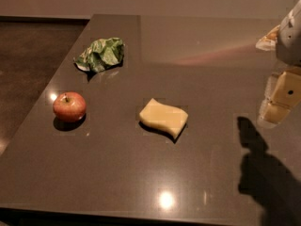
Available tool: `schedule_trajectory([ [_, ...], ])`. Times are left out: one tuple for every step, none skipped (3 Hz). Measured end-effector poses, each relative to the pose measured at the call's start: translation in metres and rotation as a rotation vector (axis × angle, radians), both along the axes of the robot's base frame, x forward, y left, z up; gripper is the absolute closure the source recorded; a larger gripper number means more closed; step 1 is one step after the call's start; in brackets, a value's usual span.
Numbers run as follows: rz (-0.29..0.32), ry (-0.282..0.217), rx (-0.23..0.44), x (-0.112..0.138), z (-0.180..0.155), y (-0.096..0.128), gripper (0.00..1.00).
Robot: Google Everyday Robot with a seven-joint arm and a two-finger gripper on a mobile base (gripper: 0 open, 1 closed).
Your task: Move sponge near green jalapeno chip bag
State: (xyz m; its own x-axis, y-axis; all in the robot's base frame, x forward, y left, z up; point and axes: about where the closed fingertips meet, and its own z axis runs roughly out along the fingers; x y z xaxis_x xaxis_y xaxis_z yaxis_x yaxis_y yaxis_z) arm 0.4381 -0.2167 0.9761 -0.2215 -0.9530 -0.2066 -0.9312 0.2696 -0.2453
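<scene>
The pale yellow sponge lay flat near the middle of the dark, glossy tabletop, resting on nothing else and touched by nothing. The crumpled green jalapeno chip bag sat well apart from it, farther back and to the left. A red apple stood at the left, in front of the bag and level with the sponge. The gripper hung above the table at the right edge of the view, clear of the sponge; it was fully open. Its dark shadow fell on the table below it.
</scene>
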Motion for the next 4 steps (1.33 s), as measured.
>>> schedule_trajectory([
  [0.000, 0.000, 0.000, 0.000, 0.000, 0.000, 0.00],
  [0.006, 0.010, 0.001, 0.001, 0.000, 0.003, 0.00],
  [0.008, 0.012, 0.001, 0.001, 0.000, 0.004, 0.00],
  [0.034, 0.008, -0.002, 0.001, -0.009, 0.021, 0.00],
])
